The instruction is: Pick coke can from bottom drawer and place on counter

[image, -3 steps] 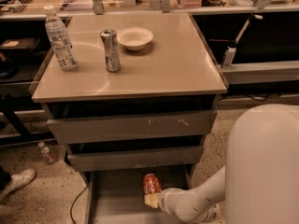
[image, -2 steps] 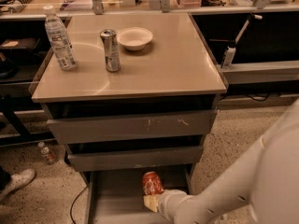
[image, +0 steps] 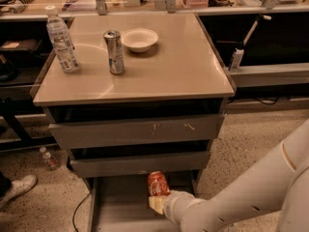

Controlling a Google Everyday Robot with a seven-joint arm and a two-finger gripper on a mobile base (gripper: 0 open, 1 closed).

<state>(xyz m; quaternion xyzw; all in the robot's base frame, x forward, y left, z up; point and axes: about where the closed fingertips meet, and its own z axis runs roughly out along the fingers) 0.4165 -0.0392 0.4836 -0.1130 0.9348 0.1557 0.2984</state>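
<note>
The red coke can (image: 158, 181) is held slightly tilted, lifted off the floor of the open bottom drawer (image: 120, 209), just below the front of the middle drawer. My gripper (image: 157, 198) reaches in from the lower right on the white arm and is shut around the can's lower end, with a tan finger (image: 155, 205) showing beneath it. The beige counter (image: 178, 66) lies above, at the top of the cabinet.
On the counter stand a clear water bottle (image: 62, 41), a tall silver-grey can (image: 114, 51) and a white bowl (image: 139, 39). The two upper drawers (image: 137, 129) stand slightly out above the can. A small bottle (image: 48, 158) and a shoe (image: 17, 190) lie on the floor at left.
The can and my gripper have risen a little in the bottom drawer. My arm has shifted, and the white forearm now fills the lower right corner.
</note>
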